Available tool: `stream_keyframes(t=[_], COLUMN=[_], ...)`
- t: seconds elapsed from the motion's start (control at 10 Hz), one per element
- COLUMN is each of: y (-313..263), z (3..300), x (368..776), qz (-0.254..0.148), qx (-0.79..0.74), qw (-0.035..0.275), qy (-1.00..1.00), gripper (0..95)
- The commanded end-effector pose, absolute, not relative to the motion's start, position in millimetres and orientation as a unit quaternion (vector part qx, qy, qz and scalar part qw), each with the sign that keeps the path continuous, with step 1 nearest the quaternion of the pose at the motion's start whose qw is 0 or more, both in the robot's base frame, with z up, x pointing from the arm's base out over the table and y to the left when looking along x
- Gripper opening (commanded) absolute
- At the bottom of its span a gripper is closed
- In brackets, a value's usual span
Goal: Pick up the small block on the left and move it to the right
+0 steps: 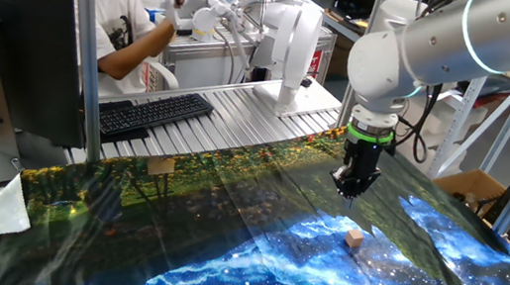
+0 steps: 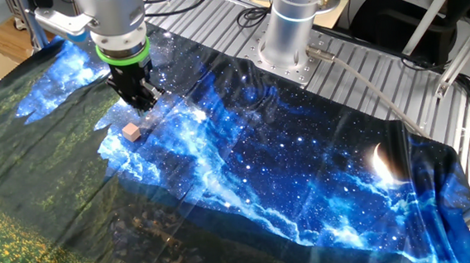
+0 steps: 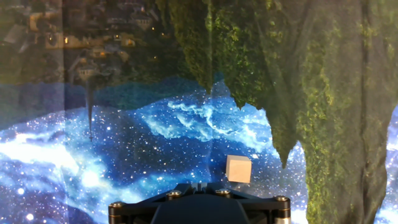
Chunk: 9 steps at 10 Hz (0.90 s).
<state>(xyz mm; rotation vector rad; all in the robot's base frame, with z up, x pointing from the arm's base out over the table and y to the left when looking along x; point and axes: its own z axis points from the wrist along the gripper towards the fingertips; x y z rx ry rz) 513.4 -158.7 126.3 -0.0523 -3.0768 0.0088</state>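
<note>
The small block (image 1: 353, 238) is a tiny light-tan wooden cube lying on the blue starry part of the printed cloth. It also shows in the other fixed view (image 2: 131, 132) and in the hand view (image 3: 239, 168), just right of centre. My black gripper (image 1: 351, 191) hangs above the block and a little behind it, not touching it; in the other fixed view it (image 2: 143, 103) is up and right of the block. Its fingers look drawn together to a narrow tip and hold nothing. The hand view shows the gripper's closed fingertips at the bottom centre.
The printed cloth (image 1: 197, 230) covers the table. A flat tan patch (image 1: 160, 166) lies at its far edge. A keyboard (image 1: 153, 111) and monitor (image 1: 19, 66) stand behind. The arm's base (image 2: 288, 36) is bolted to the metal table behind the cloth.
</note>
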Motion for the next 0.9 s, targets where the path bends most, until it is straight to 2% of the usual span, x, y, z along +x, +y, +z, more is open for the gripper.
stream_keyframes(t=[0.1, 0.9], y=[-158.7, -158.7], z=[126.5, 126.5], x=[513.0, 513.0], qz=[0.002, -0.008], qx=[-0.022, -0.041], qw=[0.032, 0.029], qy=[-0.999, -0.999], gripper=[0.0, 0.0])
